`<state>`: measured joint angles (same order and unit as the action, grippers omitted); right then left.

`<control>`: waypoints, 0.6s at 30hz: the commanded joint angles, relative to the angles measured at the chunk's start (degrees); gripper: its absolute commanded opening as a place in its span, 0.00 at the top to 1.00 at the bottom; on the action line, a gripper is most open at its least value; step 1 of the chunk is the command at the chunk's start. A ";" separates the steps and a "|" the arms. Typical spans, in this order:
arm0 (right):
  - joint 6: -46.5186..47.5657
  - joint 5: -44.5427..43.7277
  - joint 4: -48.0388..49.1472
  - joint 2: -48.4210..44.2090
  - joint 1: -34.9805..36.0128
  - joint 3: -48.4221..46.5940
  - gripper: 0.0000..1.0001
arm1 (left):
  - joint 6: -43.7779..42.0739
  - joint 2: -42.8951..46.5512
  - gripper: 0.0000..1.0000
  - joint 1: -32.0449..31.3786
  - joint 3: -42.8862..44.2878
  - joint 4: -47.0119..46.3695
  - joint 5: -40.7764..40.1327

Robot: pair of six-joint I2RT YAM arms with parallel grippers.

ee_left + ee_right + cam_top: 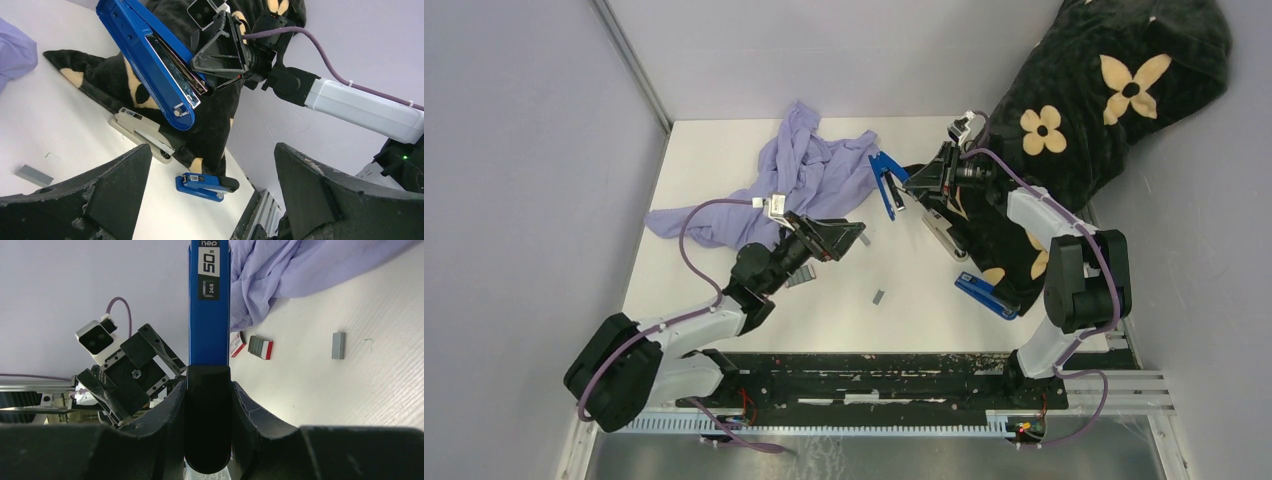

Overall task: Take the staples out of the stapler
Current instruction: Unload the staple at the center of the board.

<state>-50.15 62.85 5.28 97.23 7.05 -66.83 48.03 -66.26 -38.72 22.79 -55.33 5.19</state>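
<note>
My right gripper (207, 390) is shut on the black front end of a blue stapler (209, 315), held in the air over the table's far middle (887, 183). In the left wrist view this stapler (155, 60) hangs opened, its silver magazine facing my left gripper; I cannot tell whether staples lie inside. Two grey strips of staples (879, 296) lie loose on the table, also seen as small grey bars (34, 175) (338, 345). My left gripper (839, 238) stands open and empty just left of and below the stapler (212, 150).
A beige stapler (944, 235) and a second blue stapler (986, 295) lie by the black flowered cloth (1104, 90) at the right. A purple cloth (794, 180) lies at the back left. A small red-and-white box (261, 347) sits near it.
</note>
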 commanded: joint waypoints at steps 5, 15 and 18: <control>-6.07 4.29 11.05 -2.61 -0.09 -0.59 0.99 | 3.97 -4.14 0.01 1.00 0.00 -11.07 3.48; -11.29 4.55 16.53 -2.78 -0.03 -0.58 0.99 | 7.69 -15.18 0.00 2.02 6.96 -17.80 7.32; -12.49 4.57 17.80 -2.92 0.08 -0.58 0.99 | 9.46 -19.61 0.01 1.96 10.02 -20.74 7.59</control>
<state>-59.46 64.49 14.63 97.23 7.07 -66.61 53.28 -81.91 -36.97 28.10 -68.14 10.98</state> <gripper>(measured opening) 0.365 0.994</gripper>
